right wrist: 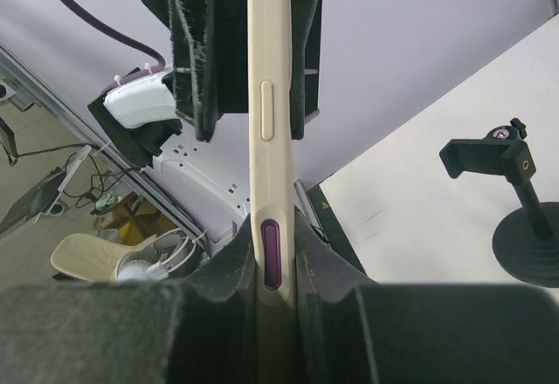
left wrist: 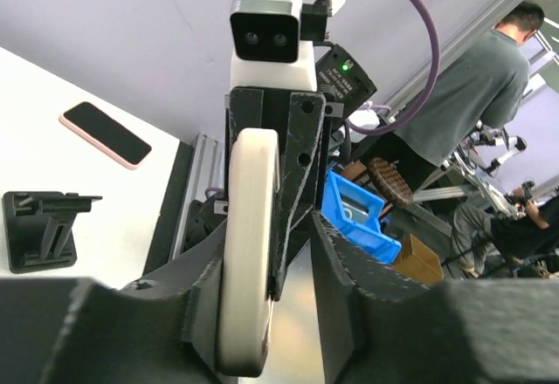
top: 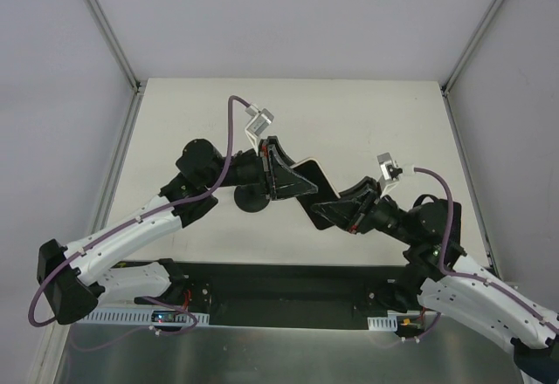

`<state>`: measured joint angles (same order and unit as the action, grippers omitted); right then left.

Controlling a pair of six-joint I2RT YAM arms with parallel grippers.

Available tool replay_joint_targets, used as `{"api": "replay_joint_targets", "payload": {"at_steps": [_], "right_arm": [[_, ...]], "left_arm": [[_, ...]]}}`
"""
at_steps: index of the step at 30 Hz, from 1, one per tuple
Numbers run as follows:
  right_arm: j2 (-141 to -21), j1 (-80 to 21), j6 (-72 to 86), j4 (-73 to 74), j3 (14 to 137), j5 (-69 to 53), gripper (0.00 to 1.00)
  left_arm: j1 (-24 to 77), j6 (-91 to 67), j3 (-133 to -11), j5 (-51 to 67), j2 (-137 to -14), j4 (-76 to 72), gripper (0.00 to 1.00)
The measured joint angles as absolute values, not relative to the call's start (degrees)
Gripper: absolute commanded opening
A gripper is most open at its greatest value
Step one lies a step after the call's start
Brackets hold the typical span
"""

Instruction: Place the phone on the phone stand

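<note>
Found the phone raised off the tabletop near the middle of the scene, clamped by the right fingers only. Noted the left fingers open around its far-left end and the right fingers closed on its near-right end. Confirmed in both wrist views: phone seen edge-on, cream case and side buttons showing, pinched between the right fingers only, the left fingers standing open around it.

Located the phone stand upright on the tabletop, just left of the phone, partly hidden under the left wrist from above. Seen clearly from the right wrist: phone stand with round base, stem and clamp head, nothing in the clamp. No contact between phone and stand.

Judged as follows. Done: phone lifted and under control. In hand: apparently a transfer or regrip between arms, though cannot tell from these views which arm is to carry on. Left to do: carry the phone across to the stand, line it up with the clamp head, seat it, let go. Placement itself not yet begun; task rated roughly at its midpoint.
</note>
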<state>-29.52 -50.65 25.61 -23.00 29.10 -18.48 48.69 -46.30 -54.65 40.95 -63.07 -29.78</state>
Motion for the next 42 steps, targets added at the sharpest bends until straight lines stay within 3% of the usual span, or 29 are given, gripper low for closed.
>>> {"api": "replay_joint_targets", "payload": {"at_steps": [4,7,11,14,15,16,18,19,21,30,38,42], "right_arm": [[-32.73,-50.72,27.27,-27.24,28.91,-18.5,0.01],[-34.0,-50.92,27.94,-29.52,28.91,-18.52,0.01],[-34.24,-51.86,28.62,-31.2,28.91,-18.79,0.01],[-34.76,-52.4,28.82,-31.66,28.93,-18.68,0.04],[-35.03,-52.58,28.84,-31.73,28.97,-18.65,0.14],[-35.31,-52.75,28.84,-31.59,29.1,-18.63,0.34],[-35.77,-53.1,28.23,-29.74,30.0,-18.26,0.56],[-36.01,-53.19,27.83,-27.46,30.68,-17.21,0.79],[-36.38,-53.08,26.65,-21.87,32.08,-15.18,0.99],[-44.38,-52.97,23.51,5.85,43.53,-2.57,0.96],[-59.33,-52.8,19.4,15.2,49.1,2.04,0.99],[-66.72,-53.82,15.2,15.16,55.48,3.14,0.9]], "left_arm": [[48.62,-46.5,-53.47,39.33,-60.77,-30.17,0.41],[48.4,-46.46,-53.43,38.57,-60.03,-30.15,0.18],[48.23,-45.84,-53.04,37.71,-59.59,-30.09,0.0],[48.27,-45.47,-52.86,37.28,-58.78,-29.19,0.0],[48.27,-45.3,-52.86,37.1,-58.46,-28.49,0.0],[48.27,-44.97,-52.86,36.82,-58.06,-27.62,0.0],[48.29,-43.77,-52.99,35.66,-56.95,-24.91,0.0],[48.31,-42.83,-53.28,35.29,-56.1,-22.5,0.0],[48.38,-39.72,-54.37,33.58,-54.13,-16.32,0.0],[48.34,-23.2,-63.96,12.71,-41.91,18.61,0.0],[48.38,-16.84,-67.48,0.69,-32.45,35.0,0.0],[48.4,-15.84,-67.53,-2.63,-30.06,39.42,0.0]]}}
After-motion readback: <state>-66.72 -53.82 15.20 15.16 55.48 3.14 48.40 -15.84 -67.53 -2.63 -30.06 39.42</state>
